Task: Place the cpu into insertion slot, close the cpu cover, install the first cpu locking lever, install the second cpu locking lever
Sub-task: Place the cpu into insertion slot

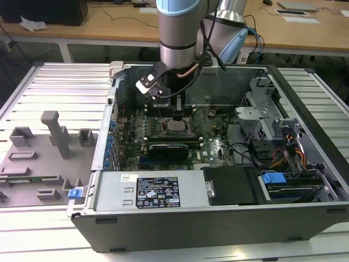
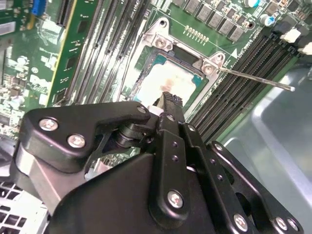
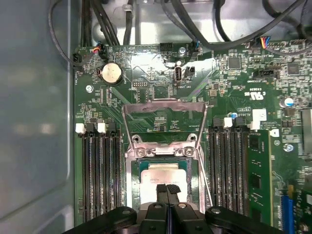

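The cpu has a pale silvery-beige top; the cpu cover is silvery-grey. The circuit board is green with black memory slots. The gripper is black. The surface is pale grey, ribbed.

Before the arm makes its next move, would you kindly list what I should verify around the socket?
1. Pale silvery square cpu lying in the dark-framed square insertion slot: ok.
2. Silvery-grey metal frame cpu cover closed: not ok, it stands open.
3. Thin metal locking lever latched: not ok, it sticks out free.
4. Black claw above the cpu, shut: ok.
5. Claw touching the cpu: cannot tell.
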Controlling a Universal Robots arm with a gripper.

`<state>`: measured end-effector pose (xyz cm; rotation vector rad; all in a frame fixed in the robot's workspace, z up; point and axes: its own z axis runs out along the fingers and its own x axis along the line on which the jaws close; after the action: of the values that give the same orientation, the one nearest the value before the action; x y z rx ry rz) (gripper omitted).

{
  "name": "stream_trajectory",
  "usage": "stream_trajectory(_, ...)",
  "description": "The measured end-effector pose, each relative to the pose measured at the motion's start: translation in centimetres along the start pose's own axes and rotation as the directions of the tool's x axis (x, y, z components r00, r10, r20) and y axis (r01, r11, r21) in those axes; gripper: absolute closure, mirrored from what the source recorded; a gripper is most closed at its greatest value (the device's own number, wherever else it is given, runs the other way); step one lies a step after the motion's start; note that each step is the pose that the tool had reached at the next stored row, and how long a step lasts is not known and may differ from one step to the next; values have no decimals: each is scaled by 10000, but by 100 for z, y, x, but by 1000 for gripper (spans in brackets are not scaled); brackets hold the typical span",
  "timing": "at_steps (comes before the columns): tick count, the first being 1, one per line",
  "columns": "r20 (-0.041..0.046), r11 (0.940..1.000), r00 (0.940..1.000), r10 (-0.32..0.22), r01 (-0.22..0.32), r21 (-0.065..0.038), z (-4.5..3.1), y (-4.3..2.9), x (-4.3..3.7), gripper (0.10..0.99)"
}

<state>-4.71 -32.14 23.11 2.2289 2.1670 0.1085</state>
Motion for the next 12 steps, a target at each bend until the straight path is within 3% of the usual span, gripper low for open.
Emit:
stream_trajectory(3,35,10000,10000,-23,23,-1,-96,6,3,980)
stream_trajectory(7,97,10000,9999,-34,35,-4,-299,21,9,980)
stream_trajectory(12,107,10000,9999,-35,35,-5,-326,23,10,980)
